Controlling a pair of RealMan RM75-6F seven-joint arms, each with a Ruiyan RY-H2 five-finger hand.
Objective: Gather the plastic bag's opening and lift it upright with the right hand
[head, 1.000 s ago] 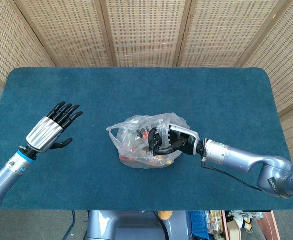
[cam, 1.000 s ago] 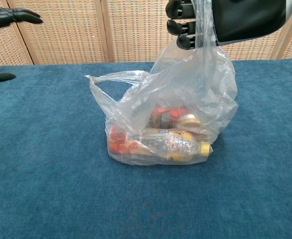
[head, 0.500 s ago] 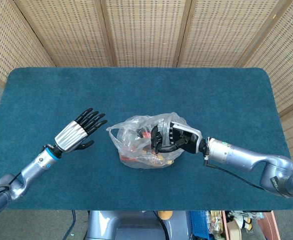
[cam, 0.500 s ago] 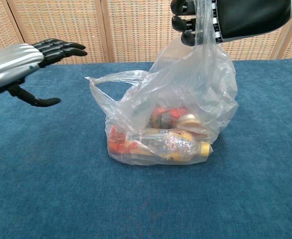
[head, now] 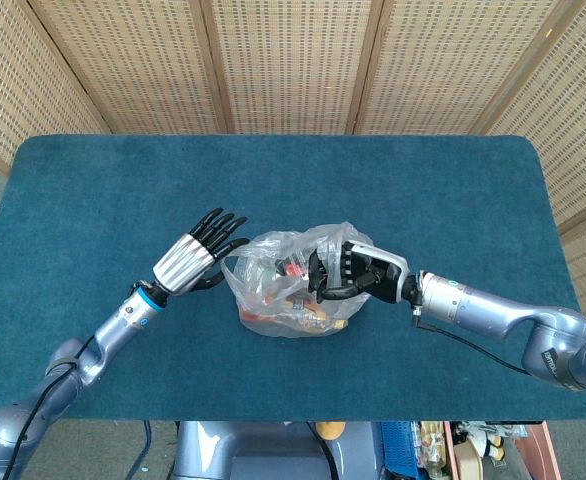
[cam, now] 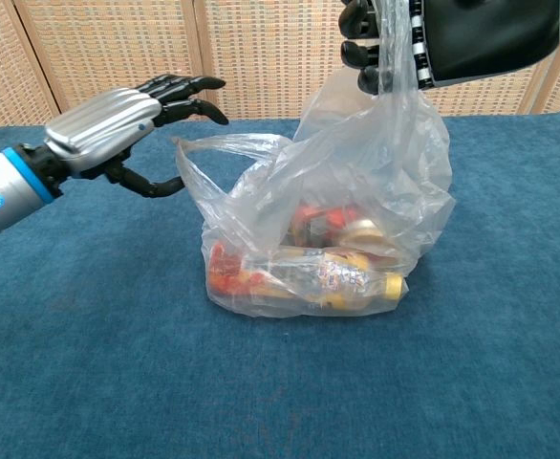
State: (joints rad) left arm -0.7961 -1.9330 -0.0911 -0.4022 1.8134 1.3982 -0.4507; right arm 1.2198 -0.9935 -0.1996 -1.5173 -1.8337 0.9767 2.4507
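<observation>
A clear plastic bag (head: 288, 285) (cam: 337, 229) with red and yellow packets inside stands on the blue table. My right hand (head: 348, 275) (cam: 433, 38) grips the bag's right handle and holds it up above the contents. The bag's left handle loop (cam: 227, 153) sags free. My left hand (head: 198, 258) (cam: 118, 124) is open with spread fingers, right beside that loose left handle, fingertips close to the plastic.
The blue table cloth (head: 423, 190) stretches wide on all sides of the bag. A woven screen (head: 293, 60) stands behind the far edge. Some clutter (head: 443, 445) shows below the table's near edge.
My left hand has swept right from the table's left side up to the bag's loose handle. The right hand has stayed at the same height with the held handle; the bag stays put.
</observation>
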